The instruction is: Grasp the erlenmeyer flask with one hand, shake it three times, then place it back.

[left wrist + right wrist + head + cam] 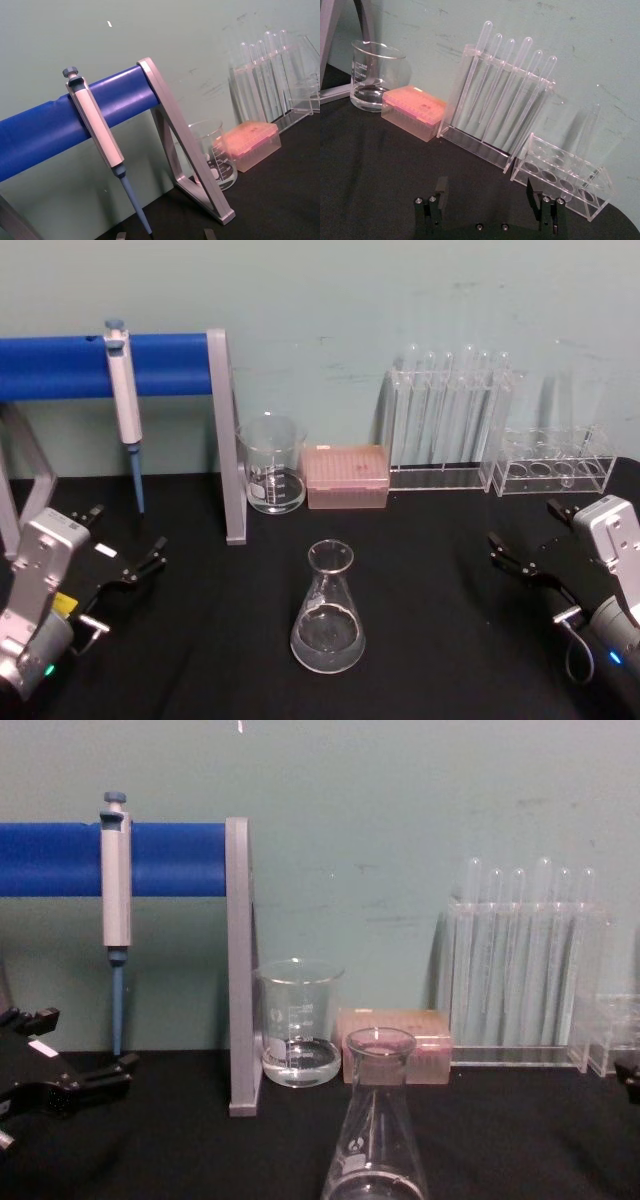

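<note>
Near the front edge of the bench (430, 640), the erlenmeyer flask (327, 615) stands upright, with the left gripper (128, 528) and right gripper (522, 523) flanking it, well apart — fingers spread.

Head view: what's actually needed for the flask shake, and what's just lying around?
Needed: flask; left gripper and right gripper, both open, either side of it.
Lying about: beaker, pink box, pipette, blue stand, test tube rack, smaller rack.

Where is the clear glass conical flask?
Head view: the conical flask stands upright mid-table, in front of the pink plastic box, between the left gripper and right gripper.
</note>
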Motion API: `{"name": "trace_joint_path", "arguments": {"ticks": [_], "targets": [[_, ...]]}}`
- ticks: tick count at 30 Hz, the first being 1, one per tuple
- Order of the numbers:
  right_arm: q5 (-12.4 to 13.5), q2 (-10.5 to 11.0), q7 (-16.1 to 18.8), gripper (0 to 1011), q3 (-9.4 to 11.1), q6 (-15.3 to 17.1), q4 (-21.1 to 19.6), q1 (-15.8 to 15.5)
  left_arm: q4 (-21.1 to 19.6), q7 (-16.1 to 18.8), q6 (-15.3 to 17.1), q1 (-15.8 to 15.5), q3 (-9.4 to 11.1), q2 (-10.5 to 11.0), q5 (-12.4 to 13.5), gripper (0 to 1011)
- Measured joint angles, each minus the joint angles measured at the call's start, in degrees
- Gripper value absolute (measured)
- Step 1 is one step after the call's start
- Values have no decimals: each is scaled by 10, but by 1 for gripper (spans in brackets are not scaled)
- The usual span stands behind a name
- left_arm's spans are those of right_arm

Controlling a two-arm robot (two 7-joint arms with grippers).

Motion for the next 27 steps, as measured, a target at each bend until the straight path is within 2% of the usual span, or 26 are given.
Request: {"name": "trace_joint_path", "arguments": {"ticks": [27], "targets": [[0,0,0,1003,0,0,0,0,0,0,0,0,0,0,0,1001]]}}
